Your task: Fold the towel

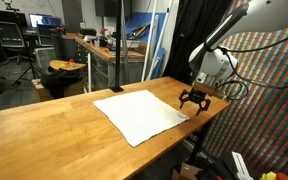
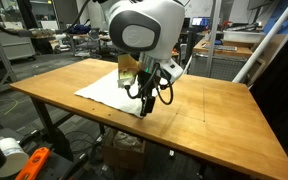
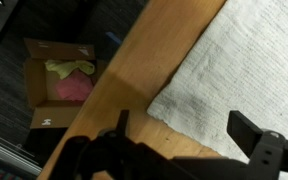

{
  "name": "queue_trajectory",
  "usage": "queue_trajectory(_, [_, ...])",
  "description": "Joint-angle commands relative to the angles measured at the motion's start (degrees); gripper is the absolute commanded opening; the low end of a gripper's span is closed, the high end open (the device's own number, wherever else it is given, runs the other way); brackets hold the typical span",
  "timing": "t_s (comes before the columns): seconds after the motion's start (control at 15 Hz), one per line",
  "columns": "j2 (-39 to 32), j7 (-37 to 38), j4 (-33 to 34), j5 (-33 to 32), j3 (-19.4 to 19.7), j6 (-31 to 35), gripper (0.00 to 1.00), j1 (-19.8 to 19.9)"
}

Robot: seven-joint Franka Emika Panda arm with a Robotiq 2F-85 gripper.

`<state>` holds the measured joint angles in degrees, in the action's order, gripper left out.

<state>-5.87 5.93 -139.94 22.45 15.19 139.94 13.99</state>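
Note:
The white towel [image 1: 141, 112] lies spread flat on the wooden table [image 1: 54, 130]. It also shows in an exterior view [image 2: 106, 88] and in the wrist view [image 3: 244, 70]. My gripper [image 1: 194, 103] hovers just above the table at the towel's corner nearest the table edge. In the wrist view the gripper [image 3: 184, 135] is open, its two dark fingers straddling that corner, with nothing between them. In an exterior view the gripper [image 2: 145, 104] points down, close to the table surface.
The table edge [image 3: 119, 85] runs right beside the gripper. Below it on the floor sits an open cardboard box [image 3: 59, 85] with pink and yellow contents. Workbenches and chairs [image 1: 84, 55] stand behind the table.

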Motion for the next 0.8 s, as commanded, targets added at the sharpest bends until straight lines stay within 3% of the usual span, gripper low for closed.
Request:
queue_trajectory(0.0, [-1.9,0.4,1.0,1.5,-1.1,-0.6,1.00,0.3])
queue_trajectory(0.53, [-6.4,0.6,5.1,8.8,-3.0,-0.6,1.00,0.9])
queue_trajectory(0.73, [-8.7,1.2,6.5,8.1,-2.3,-0.1,1.00,1.5])
